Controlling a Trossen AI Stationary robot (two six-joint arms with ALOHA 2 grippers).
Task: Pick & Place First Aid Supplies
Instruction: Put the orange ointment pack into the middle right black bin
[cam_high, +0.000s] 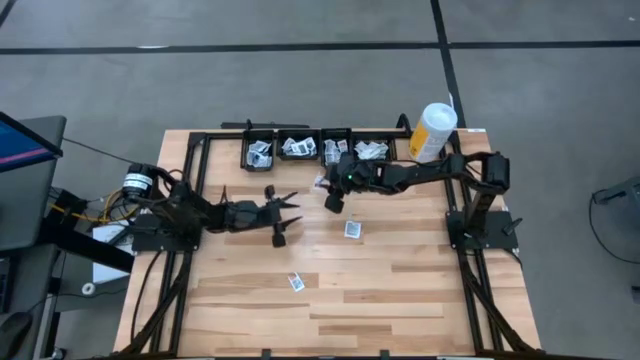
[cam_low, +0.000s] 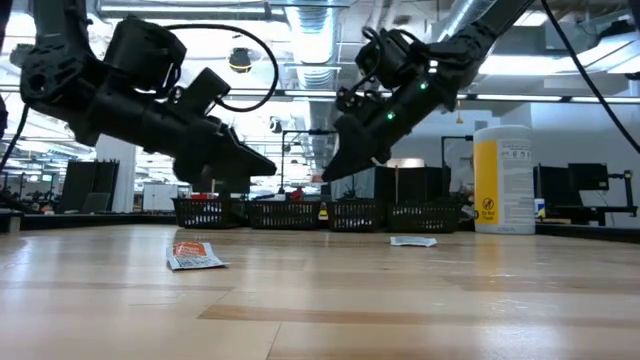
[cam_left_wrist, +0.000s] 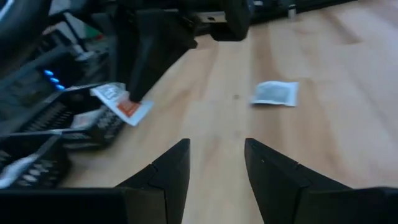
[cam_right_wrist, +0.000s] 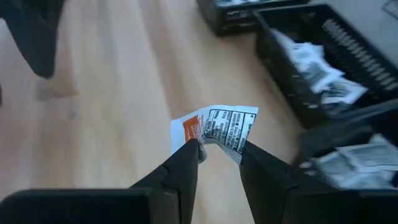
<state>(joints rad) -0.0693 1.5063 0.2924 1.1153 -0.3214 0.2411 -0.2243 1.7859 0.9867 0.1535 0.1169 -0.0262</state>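
My right gripper (cam_right_wrist: 219, 149) is shut on a first aid packet (cam_right_wrist: 217, 127), white with black print and an orange end. It hangs above the table just in front of the row of black bins (cam_high: 315, 150). The left wrist view shows the same packet (cam_left_wrist: 118, 102) at the tip of the right gripper. My left gripper (cam_left_wrist: 216, 149) is open, level and touches nothing, at the table's left middle (cam_high: 285, 215). Two more packets lie flat on the wood (cam_high: 353, 229) (cam_high: 296, 282). My right gripper pinches the packet between its two fingers at its crumpled lower edge (cam_right_wrist: 208, 140). The fingers slant downward from the table's right side. The packet sticks out past the fingertips, bent and lifted clear of the table.
Several black mesh bins with packets (cam_right_wrist: 323, 62) line the far edge. A tall white-and-yellow canister (cam_high: 432, 132) stands at the far right corner. A dark frame runs along the table's sides. Bare wood (cam_high: 400, 290) lies toward the near edge.
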